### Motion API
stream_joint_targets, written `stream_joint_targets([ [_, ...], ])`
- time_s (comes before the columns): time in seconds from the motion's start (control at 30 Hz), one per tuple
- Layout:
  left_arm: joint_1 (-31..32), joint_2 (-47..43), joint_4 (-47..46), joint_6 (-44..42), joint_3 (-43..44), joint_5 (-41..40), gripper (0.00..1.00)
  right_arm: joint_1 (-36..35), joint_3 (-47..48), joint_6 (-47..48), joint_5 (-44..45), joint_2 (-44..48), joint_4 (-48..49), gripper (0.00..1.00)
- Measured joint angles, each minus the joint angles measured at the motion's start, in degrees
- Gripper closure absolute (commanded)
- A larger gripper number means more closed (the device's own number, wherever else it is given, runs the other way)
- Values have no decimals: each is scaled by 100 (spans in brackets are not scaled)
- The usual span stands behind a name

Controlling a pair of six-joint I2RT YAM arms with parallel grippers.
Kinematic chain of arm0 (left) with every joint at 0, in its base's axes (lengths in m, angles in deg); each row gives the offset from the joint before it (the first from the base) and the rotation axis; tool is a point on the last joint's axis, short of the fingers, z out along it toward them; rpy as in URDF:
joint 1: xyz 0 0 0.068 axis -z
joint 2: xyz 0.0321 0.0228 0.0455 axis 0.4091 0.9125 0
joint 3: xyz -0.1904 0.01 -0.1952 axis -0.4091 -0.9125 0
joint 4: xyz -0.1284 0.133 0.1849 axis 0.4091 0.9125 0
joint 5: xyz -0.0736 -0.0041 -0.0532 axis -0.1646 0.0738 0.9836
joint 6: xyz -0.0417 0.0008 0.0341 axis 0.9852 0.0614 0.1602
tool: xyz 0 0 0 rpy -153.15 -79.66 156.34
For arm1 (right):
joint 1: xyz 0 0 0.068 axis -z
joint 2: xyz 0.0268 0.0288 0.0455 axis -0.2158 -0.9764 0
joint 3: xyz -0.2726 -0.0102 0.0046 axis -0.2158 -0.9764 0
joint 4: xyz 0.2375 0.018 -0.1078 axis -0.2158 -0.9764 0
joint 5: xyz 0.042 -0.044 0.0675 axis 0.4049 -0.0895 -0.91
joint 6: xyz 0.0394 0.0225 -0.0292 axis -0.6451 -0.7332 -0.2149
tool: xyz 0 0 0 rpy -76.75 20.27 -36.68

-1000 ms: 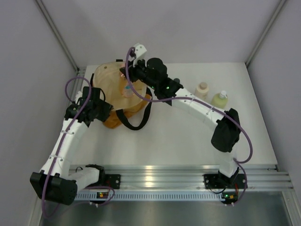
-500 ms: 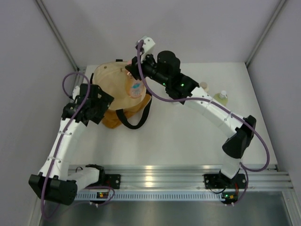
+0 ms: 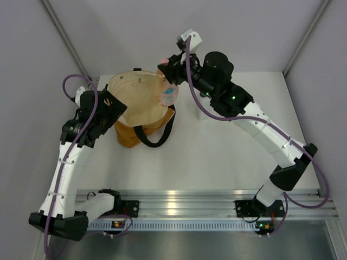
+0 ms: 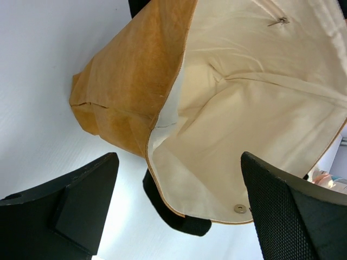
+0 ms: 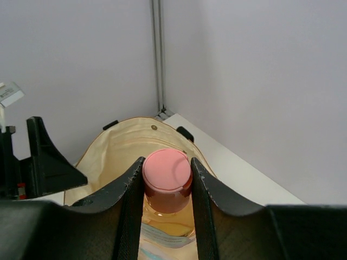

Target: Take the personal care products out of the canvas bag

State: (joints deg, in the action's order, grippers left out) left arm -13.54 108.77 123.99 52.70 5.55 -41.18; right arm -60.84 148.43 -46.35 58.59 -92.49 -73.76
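The mustard-tan canvas bag [image 3: 130,132] lies at the back left of the table with its cream lining [image 3: 138,100] facing up. My right gripper [image 3: 165,77] is shut on the orange-pink bottle [image 3: 168,95] and holds it in the air over the bag's right rim. In the right wrist view the fingers [image 5: 130,189] clamp just below its pink cap [image 5: 167,170], with the bag [image 5: 114,146] underneath. My left gripper [image 3: 105,111] hovers at the bag's left side, open and empty. Its wrist view shows the lining [image 4: 255,103] beyond the spread gripper [image 4: 179,162]. The other bottles are hidden behind my right arm, except for part of a white one.
The bag's black strap [image 3: 157,135] loops onto the table in front of it and also shows in the left wrist view [image 4: 173,214]. Grey walls close in the table at the back and sides. A metal rail [image 3: 206,203] runs along the near edge.
My right gripper has lifted the orange-pink bottle up and to the right, out of the bag. My right arm now covers the cream and green bottles on the table. My left gripper has risen slightly.
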Motion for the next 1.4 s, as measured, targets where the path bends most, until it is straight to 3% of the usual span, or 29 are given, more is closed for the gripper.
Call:
stream_joint_targets([
  [0.27, 0, -175, -98, -874, 715, -13, 2, 765, -820, -229, 223, 782, -74, 100],
  [0.63, 0, -610, -201, -1729, 846, -188, 2, 2227, -4227, -391, 557, 2157, 896, 100],
  [0.9, 0, -669, -197, -1843, 763, -205, 2, 2500, -6133, -155, 516, 2524, 2098, 100],
  [1.13, 0, -671, -197, -1847, 763, -181, 2, 2601, -7062, 31, 306, 2531, 3421, 100],
  [1.4, 0, -686, -197, -1845, 660, -129, 2, 2640, -7215, 74, 210, 2173, 4371, 100],
])
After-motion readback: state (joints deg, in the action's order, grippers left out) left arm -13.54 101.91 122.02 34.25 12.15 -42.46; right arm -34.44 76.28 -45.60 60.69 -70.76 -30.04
